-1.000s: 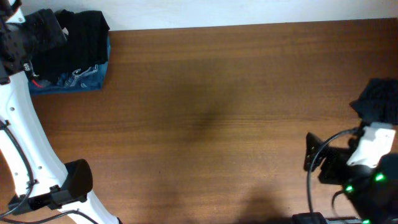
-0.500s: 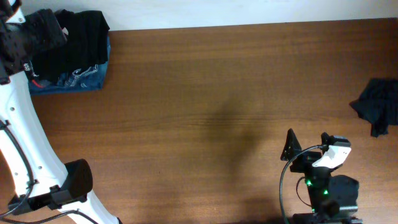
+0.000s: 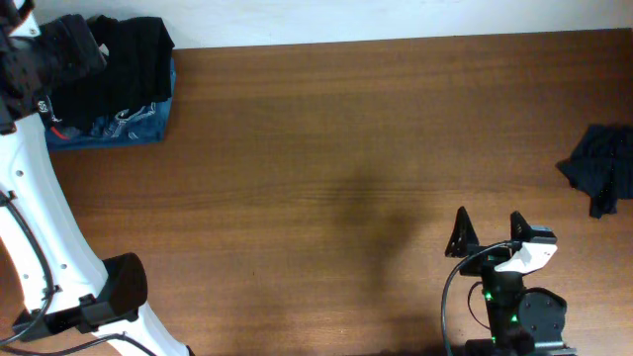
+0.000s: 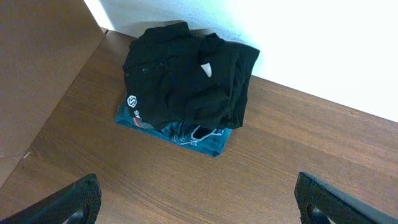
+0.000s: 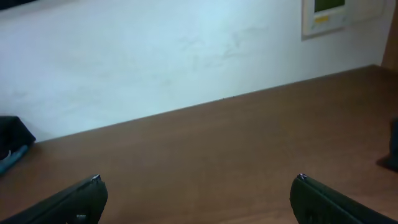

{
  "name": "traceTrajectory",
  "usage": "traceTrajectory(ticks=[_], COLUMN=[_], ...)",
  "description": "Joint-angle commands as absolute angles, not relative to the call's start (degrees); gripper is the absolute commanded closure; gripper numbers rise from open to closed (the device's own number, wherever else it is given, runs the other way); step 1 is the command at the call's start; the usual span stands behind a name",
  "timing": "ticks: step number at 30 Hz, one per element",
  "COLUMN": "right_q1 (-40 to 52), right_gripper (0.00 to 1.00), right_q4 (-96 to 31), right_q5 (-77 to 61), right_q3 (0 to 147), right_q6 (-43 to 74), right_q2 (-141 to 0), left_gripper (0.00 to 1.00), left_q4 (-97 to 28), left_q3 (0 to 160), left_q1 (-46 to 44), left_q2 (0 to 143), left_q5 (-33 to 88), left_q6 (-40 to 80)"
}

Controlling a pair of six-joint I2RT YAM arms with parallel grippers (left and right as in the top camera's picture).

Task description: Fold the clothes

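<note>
While the left gripper [image 4: 202,208] hung with its fingers spread wide over the far left corner of the table [image 3: 316,148], the black T-shirt [image 4: 180,81] sat there folded, white logo [image 4: 131,100] showing, stacked on a blue garment [image 4: 199,142] and directly beneath that hand. Down at the near edge the right gripper [image 3: 487,232] stood just as wide and empty, well apart from that stack. A crumpled dark garment [image 3: 598,168] lay at the right edge, off to its right and farther back, so the right arm looked the nearer one for it.

Black T-shirt [image 4: 180,81] loosely folded, small white round logo [image 4: 131,101], atop blue garment [image 4: 205,142], far-left table [image 4: 311,143] corner
</note>
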State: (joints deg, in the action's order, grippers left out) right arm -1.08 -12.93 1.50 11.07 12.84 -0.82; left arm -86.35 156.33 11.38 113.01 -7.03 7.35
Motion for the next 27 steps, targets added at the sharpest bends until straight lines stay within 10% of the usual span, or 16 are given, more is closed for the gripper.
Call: traceTrajectory(ticks=[1, 27], right_q1=[-1.4, 1.9], right_gripper=[0.01, 0.01], right_q4=[-10.9, -2.3], right_q5=[1.3, 1.3], right_q3=[10.0, 0.3], right_q6=[12.5, 12.3], right_q2=[-0.2, -0.2], left_gripper=[0.01, 0.01], left_q4=[-86.2, -86.2], left_q3=[156.5, 156.5], left_q1=[11.5, 11.5], left_q2=[111.7, 111.7], left_q5=[-6.8, -6.9], left_q6=[7.2, 7.2])
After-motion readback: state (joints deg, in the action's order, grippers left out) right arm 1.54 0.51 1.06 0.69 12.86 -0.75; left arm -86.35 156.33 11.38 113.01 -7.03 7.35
